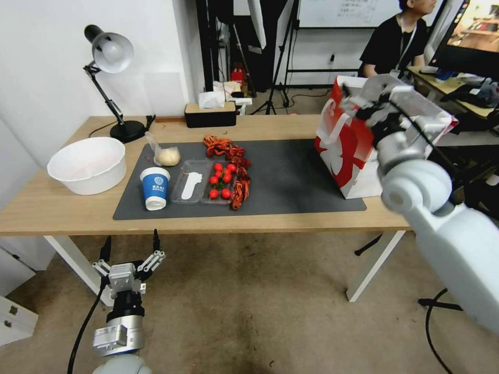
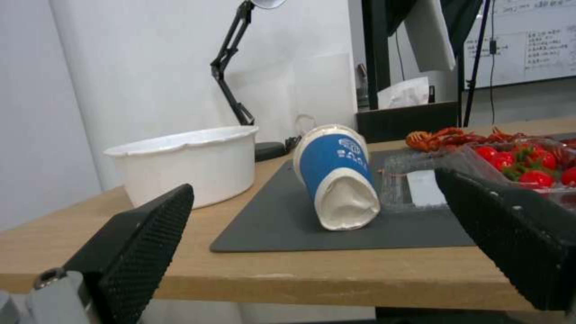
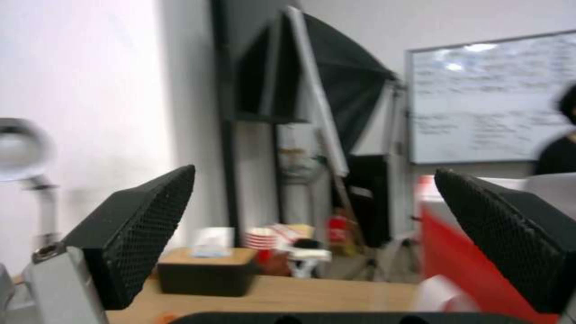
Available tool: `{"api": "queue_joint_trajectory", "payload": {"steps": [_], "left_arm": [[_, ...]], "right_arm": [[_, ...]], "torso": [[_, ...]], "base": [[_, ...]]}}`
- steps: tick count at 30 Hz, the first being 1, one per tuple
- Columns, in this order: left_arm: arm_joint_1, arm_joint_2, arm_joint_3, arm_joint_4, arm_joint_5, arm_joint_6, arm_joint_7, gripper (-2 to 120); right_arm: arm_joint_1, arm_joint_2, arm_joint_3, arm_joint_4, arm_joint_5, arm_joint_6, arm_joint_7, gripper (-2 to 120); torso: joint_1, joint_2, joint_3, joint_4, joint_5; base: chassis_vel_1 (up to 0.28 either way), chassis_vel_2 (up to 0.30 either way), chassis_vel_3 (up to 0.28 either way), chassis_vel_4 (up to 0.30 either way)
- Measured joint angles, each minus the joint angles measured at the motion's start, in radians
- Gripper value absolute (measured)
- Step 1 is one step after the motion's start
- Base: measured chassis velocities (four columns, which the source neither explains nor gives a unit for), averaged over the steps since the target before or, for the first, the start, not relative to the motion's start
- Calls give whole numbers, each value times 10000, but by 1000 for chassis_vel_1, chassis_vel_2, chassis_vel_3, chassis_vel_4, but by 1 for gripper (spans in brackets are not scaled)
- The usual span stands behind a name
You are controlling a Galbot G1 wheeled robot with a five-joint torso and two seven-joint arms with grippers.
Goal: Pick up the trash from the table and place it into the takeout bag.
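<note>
On the dark mat [image 1: 291, 176] of the table [image 1: 62, 208] a blue-white paper cup [image 1: 155, 188] lies on its side, its crumpled end toward the front edge [image 2: 339, 180]. Behind it rests a clear bag with a pale lump [image 1: 165, 155]. The red-and-white takeout bag [image 1: 345, 153] stands upright at the mat's right end. My left gripper [image 1: 131, 240] hangs open just in front of the table's front edge, facing the cup [image 2: 315, 186], apart from it. My right gripper [image 1: 370, 106] is raised beside the bag's top, open and holding nothing [image 3: 312, 243].
A white bowl [image 1: 88, 163] sits at the table's left, a desk lamp [image 1: 112, 57] and black tissue box [image 1: 210, 114] at the back. Beside the cup lie a clear tray with a white spoon [image 1: 189, 182], tomatoes [image 1: 221, 182] and red crayfish shells [image 1: 228, 150].
</note>
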Motion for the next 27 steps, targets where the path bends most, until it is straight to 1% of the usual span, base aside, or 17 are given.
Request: {"api": "queue_joint_trajectory", "payload": {"steps": [2, 3, 4, 7, 8, 9, 10, 11, 12, 14, 15, 16, 17, 20, 21, 24, 27], "left_arm": [[20, 15, -23, -23, -8, -38, 2, 100], [37, 19, -33, -23, -19, -54, 2, 100], [37, 19, -33, -23, -19, -54, 2, 100], [87, 20, -50, -25, -47, -133, 60, 100], [87, 20, -50, -25, -47, -133, 60, 100], [93, 18, -52, -25, -55, -144, 79, 100], [86, 28, -55, -26, -78, -148, 88, 100], [70, 59, -56, -26, -89, -148, 92, 100], [70, 59, -56, -26, -89, -148, 92, 100], [15, 184, -79, -24, -123, -149, 90, 100], [-42, 339, -172, -23, -135, -144, 89, 100], [-62, 387, -215, -23, -139, -142, 89, 100], [-62, 387, -215, -23, -139, -142, 89, 100], [-69, 407, -222, -10, -166, -137, 91, 100], [-69, 407, -222, -10, -166, -137, 91, 100], [-77, 425, -109, 28, -135, -129, 97, 100], [-99, 537, -90, 28, -125, -118, 97, 100]], "right_arm": [[-824, 8, 255, 386, -329, 502, -528, 100], [-1249, 30, 400, 483, -488, 723, -725, 100], [-1249, 30, 400, 483, -488, 723, -725, 100], [-2874, 176, 1055, 674, -1078, 1392, -1296, 100], [-2874, 176, 1055, 674, -1078, 1392, -1296, 100], [-3448, 270, 1278, 702, -1269, 1588, -1458, 100], [-4139, 402, 1563, 742, -1541, 1801, -1673, 100], [-4523, 494, 1720, 759, -1691, 1945, -1793, 100], [-4523, 494, 1720, 759, -1691, 1945, -1793, 100], [-5382, 759, 2039, 779, -1998, 2275, -2005, 100], [-6264, 1114, 2354, 805, -2276, 2564, -2149, 100], [-6621, 1273, 2450, 793, -2410, 2735, -2211, 100], [-6621, 1273, 2450, 793, -2410, 2735, -2211, 100], [-7368, 1695, 2550, 560, -2773, 3198, -2332, 100], [-7368, 1695, 2550, 560, -2773, 3198, -2332, 100], [-7840, 2102, 2561, 411, -2968, 3371, -2307, 100], [-8117, 2332, 2522, 357, -3110, 3429, -2267, 100]], "torso": [[0, 1, -1, 4, -6], [-1, 1, -1, 2, -4], [-1, 1, -1, 2, -4], [0, 1, 0, 2, -6], [0, 1, 0, 2, -6], [0, 0, -1, 4, 2], [-1, 1, -1, 0, 1], [0, 1, -1, 1, -5], [0, 1, -1, 1, -5], [-1, 0, -1, -1, -2], [-1, 1, -1, 0, -4], [-1, 1, -1, -1, -4], [-1, 1, -1, -1, -4], [-1, 1, -1, 4, -2], [-1, 1, -1, 4, -2], [-1, 0, -1, 4, -5], [-1, 1, -1, 3, -4]], "base": [[0, 0, 0, 0], [0, 0, 0, 0], [0, 0, 0, 0], [0, 0, 0, 0], [0, 0, 0, 0], [0, 0, 0, 0], [0, 0, 0, 0], [0, 0, 0, 0], [0, 0, 0, 0], [0, 0, 0, 0], [0, 0, 0, 0], [0, 0, 0, 0], [0, 0, 0, 0], [0, 0, 0, 0], [0, 0, 0, 0], [0, 0, 0, 0], [0, 0, 0, 0]]}}
